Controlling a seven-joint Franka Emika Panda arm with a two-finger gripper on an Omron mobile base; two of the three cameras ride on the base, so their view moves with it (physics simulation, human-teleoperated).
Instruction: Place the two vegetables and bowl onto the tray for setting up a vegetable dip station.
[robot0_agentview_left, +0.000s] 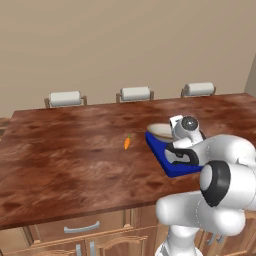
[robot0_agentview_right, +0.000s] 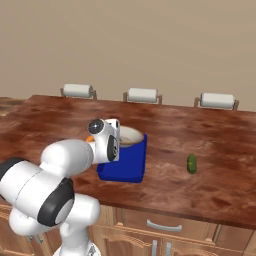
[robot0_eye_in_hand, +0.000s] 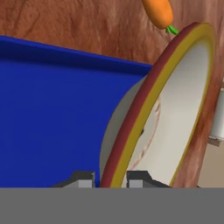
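My gripper (robot0_eye_in_hand: 111, 180) is shut on the rim of the cream-white bowl (robot0_eye_in_hand: 175, 109), one fingertip on each side of its tan-gold edge. The bowl (robot0_agentview_left: 160, 131) hangs tilted over the far end of the blue tray (robot0_agentview_left: 159, 148), its lower part down inside the tray (robot0_eye_in_hand: 52, 118). Whether it touches the tray floor I cannot tell. The small orange carrot (robot0_agentview_left: 127, 143) lies on the table left of the tray, and its green top (robot0_eye_in_hand: 171, 29) shows just beyond the bowl's rim. The dark green cucumber (robot0_agentview_right: 191, 163) lies on the table right of the tray (robot0_agentview_right: 125, 167).
The brown wooden table (robot0_agentview_left: 65, 160) stretches wide to the left of the tray. Three white-backed chairs (robot0_agentview_left: 65, 98) (robot0_agentview_left: 135, 93) (robot0_agentview_left: 199, 89) stand along its far edge. Drawers (robot0_agentview_left: 80, 228) sit under the near edge, beside my arm's base.
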